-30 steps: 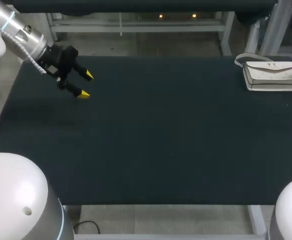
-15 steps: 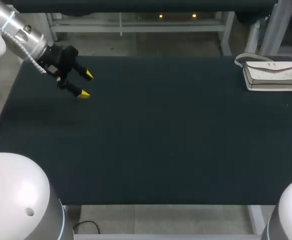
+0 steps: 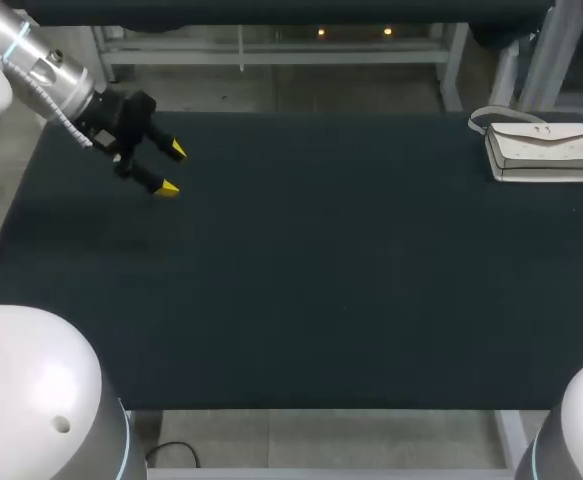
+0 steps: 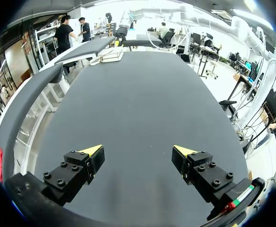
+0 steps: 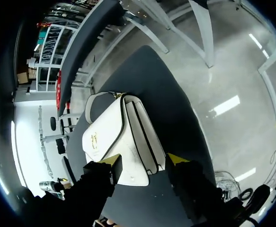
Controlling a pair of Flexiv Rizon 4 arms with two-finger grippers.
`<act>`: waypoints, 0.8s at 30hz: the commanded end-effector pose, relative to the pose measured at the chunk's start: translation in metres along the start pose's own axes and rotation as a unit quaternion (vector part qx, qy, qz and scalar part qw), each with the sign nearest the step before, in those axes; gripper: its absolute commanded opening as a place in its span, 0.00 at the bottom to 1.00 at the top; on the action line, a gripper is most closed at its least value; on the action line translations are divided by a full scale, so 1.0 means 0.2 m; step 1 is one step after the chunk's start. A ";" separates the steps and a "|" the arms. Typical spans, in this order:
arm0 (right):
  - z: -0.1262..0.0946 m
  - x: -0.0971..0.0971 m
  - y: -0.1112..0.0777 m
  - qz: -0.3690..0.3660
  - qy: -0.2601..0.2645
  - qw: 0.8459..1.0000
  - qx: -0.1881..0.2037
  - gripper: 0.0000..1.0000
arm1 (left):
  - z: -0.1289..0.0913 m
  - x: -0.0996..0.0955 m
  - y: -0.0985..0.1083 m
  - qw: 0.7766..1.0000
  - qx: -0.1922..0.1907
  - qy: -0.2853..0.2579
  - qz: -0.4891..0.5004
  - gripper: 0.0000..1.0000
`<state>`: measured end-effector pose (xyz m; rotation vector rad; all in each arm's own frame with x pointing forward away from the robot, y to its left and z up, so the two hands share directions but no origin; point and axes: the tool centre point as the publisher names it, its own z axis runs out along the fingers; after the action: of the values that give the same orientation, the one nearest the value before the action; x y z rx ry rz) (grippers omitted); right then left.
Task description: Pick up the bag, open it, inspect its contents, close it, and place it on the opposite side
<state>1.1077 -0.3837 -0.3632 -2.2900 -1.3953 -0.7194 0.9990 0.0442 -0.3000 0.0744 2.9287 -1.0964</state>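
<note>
White leather-look bag [image 3: 543,150] lies flat at the 2 o'clock corner of the dark tabletop [image 3: 321,280], flap up, its strap [image 3: 491,117] looped just behind it toward 12. A small gold clasp [image 5: 94,140] shows on the flap in the right wrist view.

Right tool [image 5: 144,161] hangs over the bag's near end with its fingers set wide. From that view one yellow tip overlaps the flap's corner and the other sits beside the bag's edge, but we cannot tell any contact, so it grips nothing. In the head view we catch only one yellow tip of it, at the picture's 3 o'clock edge, just beside the bag.

Left tool [image 3: 172,169] sits at 10 o'clock of the tabletop, well apart from the bag, with its fingers spread wide and nothing between them. From the left wrist view the bag [image 4: 110,55] shows small at the far end, ahead of that tool [image 4: 138,151].
</note>
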 end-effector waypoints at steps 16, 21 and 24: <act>0.09 0.03 0.04 -0.019 0.033 0.996 0.082 0.31 | 0.01 0.00 0.00 1.000 0.001 0.000 0.000 1.00; 0.10 0.04 0.04 -0.024 0.044 0.995 0.085 0.00 | 0.01 0.00 0.00 1.000 0.001 0.000 0.000 1.00; 0.10 0.05 0.03 -0.027 0.050 0.995 0.086 0.00 | 0.01 0.00 0.00 1.000 0.001 0.000 0.000 1.00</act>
<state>1.1161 -0.3620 -0.3715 -2.2082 -1.4067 -0.8326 0.9993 0.0441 -0.3001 0.0746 2.9291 -1.0971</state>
